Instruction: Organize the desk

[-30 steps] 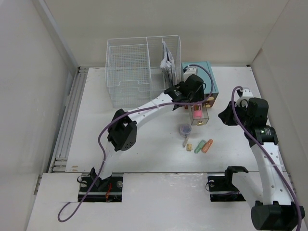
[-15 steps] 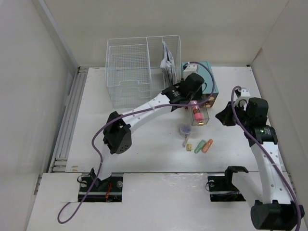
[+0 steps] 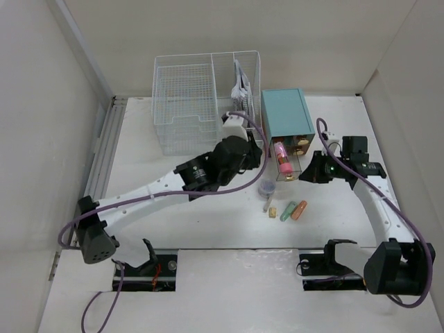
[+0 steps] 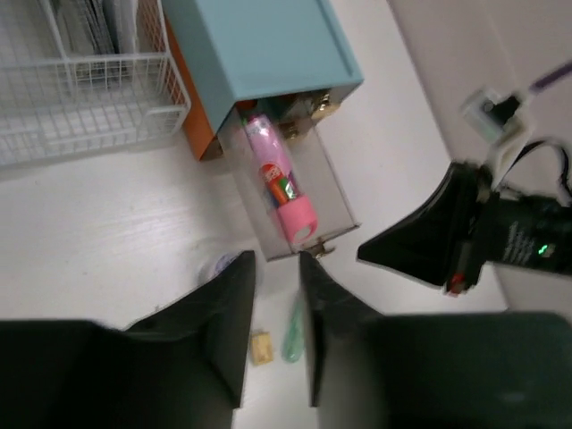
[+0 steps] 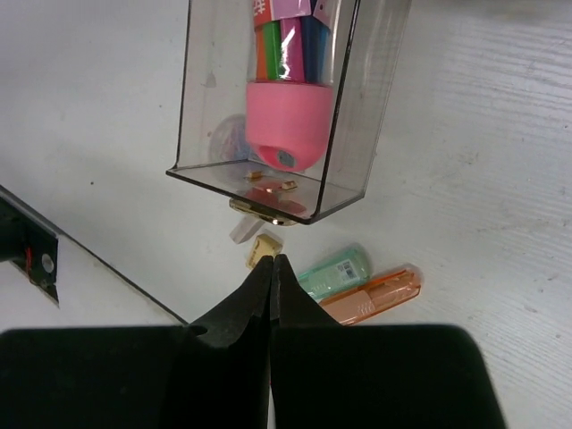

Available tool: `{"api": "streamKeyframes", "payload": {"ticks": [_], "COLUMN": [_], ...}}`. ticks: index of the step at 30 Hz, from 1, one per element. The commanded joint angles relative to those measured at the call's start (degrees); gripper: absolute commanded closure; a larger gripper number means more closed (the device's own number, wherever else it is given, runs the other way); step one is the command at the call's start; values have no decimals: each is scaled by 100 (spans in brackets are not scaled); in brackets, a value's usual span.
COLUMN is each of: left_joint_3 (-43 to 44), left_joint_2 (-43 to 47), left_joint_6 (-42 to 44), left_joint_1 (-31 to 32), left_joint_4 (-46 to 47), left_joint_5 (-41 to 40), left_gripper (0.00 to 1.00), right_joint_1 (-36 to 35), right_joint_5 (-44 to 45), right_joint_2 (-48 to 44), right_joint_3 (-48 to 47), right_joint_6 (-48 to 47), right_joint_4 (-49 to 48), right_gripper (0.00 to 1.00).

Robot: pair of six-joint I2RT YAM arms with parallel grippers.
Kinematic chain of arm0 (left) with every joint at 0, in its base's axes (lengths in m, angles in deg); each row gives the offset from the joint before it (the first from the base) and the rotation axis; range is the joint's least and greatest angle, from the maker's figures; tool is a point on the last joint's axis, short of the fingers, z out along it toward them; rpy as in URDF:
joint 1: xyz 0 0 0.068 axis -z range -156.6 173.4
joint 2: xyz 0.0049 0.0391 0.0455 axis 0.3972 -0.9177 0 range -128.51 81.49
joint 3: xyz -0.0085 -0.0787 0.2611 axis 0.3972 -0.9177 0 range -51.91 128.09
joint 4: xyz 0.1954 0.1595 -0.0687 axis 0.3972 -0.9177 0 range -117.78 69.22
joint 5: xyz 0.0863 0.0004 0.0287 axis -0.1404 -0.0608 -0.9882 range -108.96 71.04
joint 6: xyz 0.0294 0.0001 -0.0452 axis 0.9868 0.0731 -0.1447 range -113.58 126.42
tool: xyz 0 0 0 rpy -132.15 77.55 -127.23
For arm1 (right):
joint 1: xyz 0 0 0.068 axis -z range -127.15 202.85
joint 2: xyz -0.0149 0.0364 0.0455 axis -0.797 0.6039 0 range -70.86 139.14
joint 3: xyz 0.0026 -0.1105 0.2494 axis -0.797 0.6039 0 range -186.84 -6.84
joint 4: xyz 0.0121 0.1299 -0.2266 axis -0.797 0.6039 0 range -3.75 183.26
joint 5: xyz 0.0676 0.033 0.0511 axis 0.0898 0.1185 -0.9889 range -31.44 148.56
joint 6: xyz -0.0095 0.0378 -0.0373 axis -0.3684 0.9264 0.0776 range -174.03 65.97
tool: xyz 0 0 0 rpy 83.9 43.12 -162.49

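On the white desk (image 3: 139,159) a teal drawer box (image 3: 286,114) has its clear drawer (image 3: 296,166) pulled out, and a pink tube (image 3: 281,157) lies inside. My left gripper (image 3: 261,158) hovers just left of the drawer, open with a narrow gap and nothing in it (image 4: 275,257). My right gripper (image 3: 304,177) is shut and empty (image 5: 273,259), its tip close to the drawer's front right corner. In front of the drawer lie a purple round piece (image 3: 266,187), a yellow eraser (image 3: 272,211), a green tube (image 3: 286,211) and an orange tube (image 3: 299,209).
A white wire-mesh rack (image 3: 187,104) with a striped cloth stands at the back left, next to the teal box. A small white stick (image 3: 267,203) lies by the eraser. Walls close in the desk on both sides.
My left gripper has drawn back from over the drawer to its left side and narrowed its jaws; the arm swung low and left. My right gripper moved left toward the drawer front and shut.
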Motion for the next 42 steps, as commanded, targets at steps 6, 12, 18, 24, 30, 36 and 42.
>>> {"api": "streamKeyframes", "payload": {"ticks": [6,12,18,24,30,36,42], "left_joint_3": [-1424,-1591,-1662,-1662,-1363,-1232,-924], "left_joint_2": [-177,-433,-749,-1372,-1970,-2085,-2444], "left_joint_6": [-490,-745,-807,-746,-553,-438,-122], "left_joint_1": [485,784,838,838,838,838,838], "left_joint_4": [864,969,970,1128,1128,1453,1585], "left_joint_5": [524,217,-91,-337,-706,-759,-829], "left_gripper": [36,26,23,23,22,21,20], "right_joint_1": [-388,-669,-784,-915,-969,-969,-969], "right_joint_5": [71,265,406,563,749,968,1074], "right_joint_2": [587,1176,1615,2064,2302,2565,2882], "right_joint_3": [-326,-668,-933,-1160,-1354,-1609,-1724], "right_joint_6": [-38,243,525,736,841,902,903], "right_joint_4": [-244,-1017,-1623,-2248,-2599,-2898,-2951], "right_gripper": [100,100,100,100,100,100,100]}}
